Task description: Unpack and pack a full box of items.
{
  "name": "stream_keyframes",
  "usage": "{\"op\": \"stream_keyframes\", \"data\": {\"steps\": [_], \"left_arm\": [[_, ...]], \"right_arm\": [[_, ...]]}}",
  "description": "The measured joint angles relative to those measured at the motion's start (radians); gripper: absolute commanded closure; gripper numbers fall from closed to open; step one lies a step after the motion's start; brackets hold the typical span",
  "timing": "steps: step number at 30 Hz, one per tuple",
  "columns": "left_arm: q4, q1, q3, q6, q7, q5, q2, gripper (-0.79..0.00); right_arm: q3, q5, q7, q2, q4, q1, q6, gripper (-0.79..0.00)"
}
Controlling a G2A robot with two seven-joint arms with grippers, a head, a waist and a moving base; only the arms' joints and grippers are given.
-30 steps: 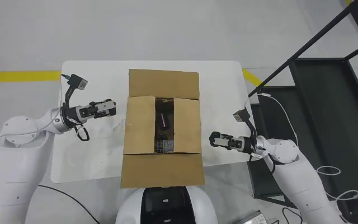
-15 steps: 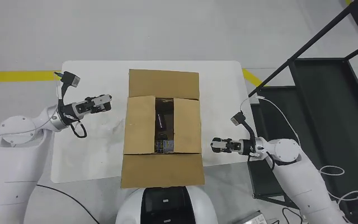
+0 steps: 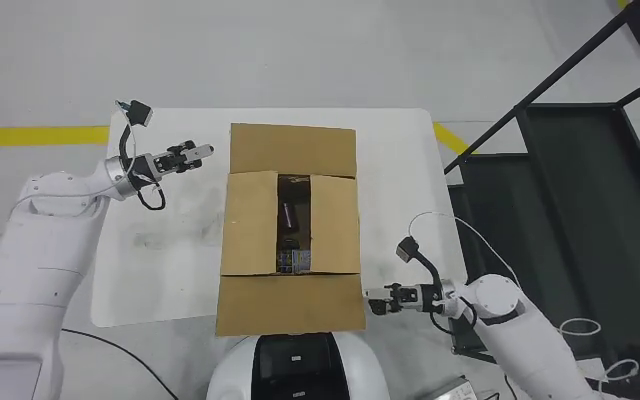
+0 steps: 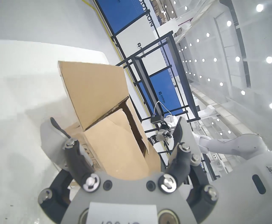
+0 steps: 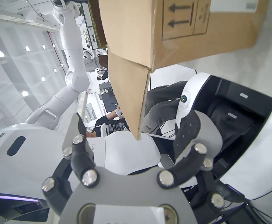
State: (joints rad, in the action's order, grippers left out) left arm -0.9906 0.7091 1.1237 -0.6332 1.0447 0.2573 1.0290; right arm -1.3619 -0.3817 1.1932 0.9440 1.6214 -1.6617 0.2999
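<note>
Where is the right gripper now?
Top view: right gripper, fingers open, sits by the brown cardboard box, at the right corner of its robot-side flap.

Box: plain brown cardboard box (image 3: 290,160) between my two grippers; black arrow marks (image 5: 178,14) on the side facing my right gripper (image 3: 372,306).
Fingers: on my left gripper (image 3: 203,152) and the right one I see black links, pale grey pads and a grey plate.
Table: flat white table (image 3: 170,270) under my left gripper, faintly grey-smudged.
Stripe: yellow floor stripe (image 3: 50,135) beyond my left gripper, away from the box.
Rack: black metal-frame rack (image 3: 540,170) outward of my right gripper.
</note>
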Motion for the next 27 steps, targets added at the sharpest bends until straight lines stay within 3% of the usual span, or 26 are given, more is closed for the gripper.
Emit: {"op": "stream_keyframes", "data": {"steps": [13,19,27], "left_arm": [[0.013,-0.006,-0.007,0.0,-0.005,-0.001,0.002,-0.785],[-0.011,0.039,-0.003,0.011,-0.138,-0.123,-0.002,-0.785],[0.096,-0.01,-0.073,-0.042,-0.187,-0.127,0.032,-0.785]], "right_arm": [[0.106,-0.088,0.023,0.014,0.037,0.036,-0.028,-0.785],[0.108,-0.25,0.033,0.022,0.06,0.066,-0.039,-0.785],[0.101,-0.307,-0.046,0.031,0.044,0.101,0.005,-0.785]]}}
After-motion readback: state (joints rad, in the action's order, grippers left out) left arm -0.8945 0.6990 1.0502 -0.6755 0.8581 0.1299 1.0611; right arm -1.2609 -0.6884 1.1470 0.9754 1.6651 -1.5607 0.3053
